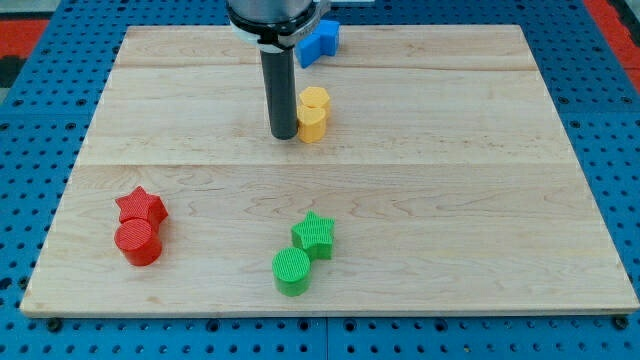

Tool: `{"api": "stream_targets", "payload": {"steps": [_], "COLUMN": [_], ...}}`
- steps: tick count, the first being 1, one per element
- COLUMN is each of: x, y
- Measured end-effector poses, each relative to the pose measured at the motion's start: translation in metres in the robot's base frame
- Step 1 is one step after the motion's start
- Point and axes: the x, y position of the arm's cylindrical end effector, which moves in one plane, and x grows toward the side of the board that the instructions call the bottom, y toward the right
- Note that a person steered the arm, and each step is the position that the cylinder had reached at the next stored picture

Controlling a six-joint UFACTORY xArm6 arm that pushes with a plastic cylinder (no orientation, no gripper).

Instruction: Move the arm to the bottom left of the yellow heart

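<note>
1. Near the view's top centre of the pale wooden tabletop (450, 150), the yellow heart-shaped block (314, 113) stands upright; my tip (283, 135), the lower end of the straight dark rod, rests just beside its lower-left edge, apparently touching or nearly so.
2. Judgement: this placement matches the target position, so the task looks essentially complete.
3. No hand is fitted; the rod grips nothing.
4. The blue block (320, 42) at the view's top is partly covered by the arm housing, so its shape cannot be confirmed.
5. Well apart, the red star block (141, 206) touches the red cylinder block (137, 241); the green star block (315, 234) touches the green cylinder block (292, 271).
</note>
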Motion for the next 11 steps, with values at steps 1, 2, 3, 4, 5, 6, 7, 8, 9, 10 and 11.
{"api": "stream_targets", "payload": {"steps": [1,2,3,4,5,6,7,8,9,10,11], "x": [0.025,0.026,0.027,0.047,0.018,0.012,0.012,0.012,0.012,0.012,0.012], "y": [-0.005,0.003,0.022,0.007,-0.058,-0.061,-0.061,-0.061,-0.057,-0.042,-0.042]}}
